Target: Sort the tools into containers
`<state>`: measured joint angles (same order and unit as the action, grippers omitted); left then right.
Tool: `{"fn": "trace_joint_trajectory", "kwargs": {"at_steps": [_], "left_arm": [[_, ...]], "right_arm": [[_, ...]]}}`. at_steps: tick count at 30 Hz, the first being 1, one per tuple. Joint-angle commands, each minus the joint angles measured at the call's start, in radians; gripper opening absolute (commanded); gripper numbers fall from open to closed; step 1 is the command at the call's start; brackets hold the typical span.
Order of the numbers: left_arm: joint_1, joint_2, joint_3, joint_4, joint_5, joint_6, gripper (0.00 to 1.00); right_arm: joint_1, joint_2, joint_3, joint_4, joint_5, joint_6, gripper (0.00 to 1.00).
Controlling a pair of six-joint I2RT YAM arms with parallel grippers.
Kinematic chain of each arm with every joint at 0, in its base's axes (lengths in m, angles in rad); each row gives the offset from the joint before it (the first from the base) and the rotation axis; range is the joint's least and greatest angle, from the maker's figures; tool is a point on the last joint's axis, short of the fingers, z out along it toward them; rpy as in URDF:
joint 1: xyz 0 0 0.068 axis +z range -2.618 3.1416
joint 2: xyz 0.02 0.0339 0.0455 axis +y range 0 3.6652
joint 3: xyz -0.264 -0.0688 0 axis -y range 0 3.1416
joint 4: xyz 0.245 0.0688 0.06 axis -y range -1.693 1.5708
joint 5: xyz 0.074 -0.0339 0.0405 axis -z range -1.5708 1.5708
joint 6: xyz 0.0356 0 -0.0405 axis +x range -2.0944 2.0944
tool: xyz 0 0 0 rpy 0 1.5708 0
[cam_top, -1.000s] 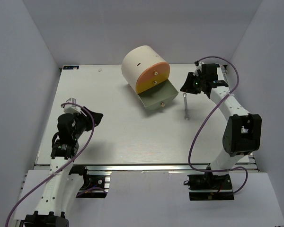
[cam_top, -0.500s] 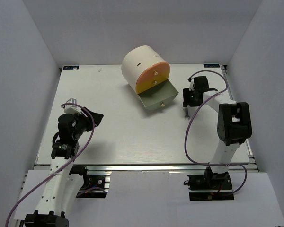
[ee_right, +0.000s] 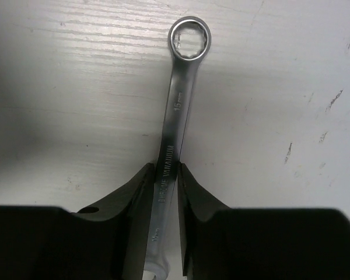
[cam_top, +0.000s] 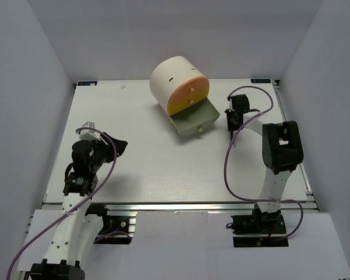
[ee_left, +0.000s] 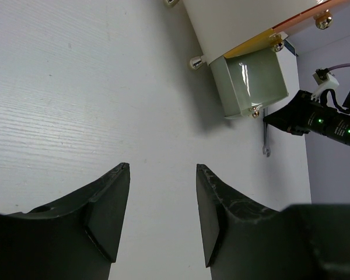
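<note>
The silver spanner point(ee_right: 184, 70) lies flat on the white table, to the right of the open grey-green drawer point(cam_top: 192, 121). My right gripper point(ee_right: 165, 167) is shut on the spanner's shaft, with both jaws touching it; it stands low over the table in the top view point(cam_top: 232, 121). The cream cabinet point(cam_top: 170, 77) stands upright, with its orange drawer point(cam_top: 191, 93) and yellow drawer point(cam_top: 176, 109) closed. My left gripper point(ee_left: 162, 168) is open and empty at the table's left point(cam_top: 118, 146). The screwdrivers and the rod are out of view.
The table's right edge point(cam_top: 291, 116) runs close behind the right arm. The purple cable point(cam_top: 228, 163) loops from the right wrist over the table. The open drawer's brass knob point(cam_top: 200, 126) is just left of the right gripper.
My right arm has swung in from the back right corner, come down over the spanner and closed on its shaft. The left arm has not moved.
</note>
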<state>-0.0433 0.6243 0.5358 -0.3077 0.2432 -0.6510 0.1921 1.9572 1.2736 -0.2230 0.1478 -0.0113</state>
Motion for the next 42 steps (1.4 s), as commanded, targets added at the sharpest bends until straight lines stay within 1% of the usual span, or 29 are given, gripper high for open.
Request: {"fn": "trace_joint_trajectory", "kwargs": {"at_steps": [1,4,6,7,8,11,15,19,24,36,42], "left_arm": [[-0.004,-0.017,-0.008,-0.013,-0.013,0.01,0.59],[-0.003,-0.028,-0.01,-0.021,-0.013,0.011,0.59],[-0.003,-0.032,-0.008,-0.027,-0.013,0.013,0.59],[-0.004,-0.035,-0.008,-0.031,-0.015,0.014,0.59],[-0.004,-0.035,-0.005,-0.033,-0.015,0.016,0.59],[-0.003,-0.035,0.0,-0.039,-0.018,0.017,0.59],[-0.003,-0.035,0.006,-0.041,-0.018,0.017,0.59],[-0.004,-0.035,0.013,-0.045,-0.018,0.022,0.59],[-0.003,-0.037,0.006,-0.038,-0.013,0.017,0.59],[-0.004,-0.054,-0.011,-0.031,-0.012,0.011,0.59],[-0.004,-0.048,-0.01,-0.024,-0.01,0.011,0.59]], "right_arm": [[-0.01,0.012,-0.046,0.007,0.024,0.004,0.26],[-0.022,0.026,-0.065,-0.018,-0.01,0.004,0.22],[-0.026,0.031,-0.066,-0.032,-0.03,0.004,0.18],[-0.032,0.037,-0.066,-0.041,-0.049,0.004,0.13],[-0.034,0.04,-0.066,-0.045,-0.059,0.004,0.13],[-0.043,0.048,-0.063,-0.052,-0.079,0.001,0.0],[-0.052,0.031,-0.051,-0.05,-0.096,-0.022,0.0],[-0.057,-0.041,-0.03,-0.045,-0.131,-0.021,0.0],[-0.057,-0.075,0.004,-0.056,-0.14,-0.012,0.0],[-0.057,-0.139,-0.01,-0.07,-0.175,0.004,0.0],[-0.057,-0.176,-0.013,-0.082,-0.192,0.053,0.0]]}}
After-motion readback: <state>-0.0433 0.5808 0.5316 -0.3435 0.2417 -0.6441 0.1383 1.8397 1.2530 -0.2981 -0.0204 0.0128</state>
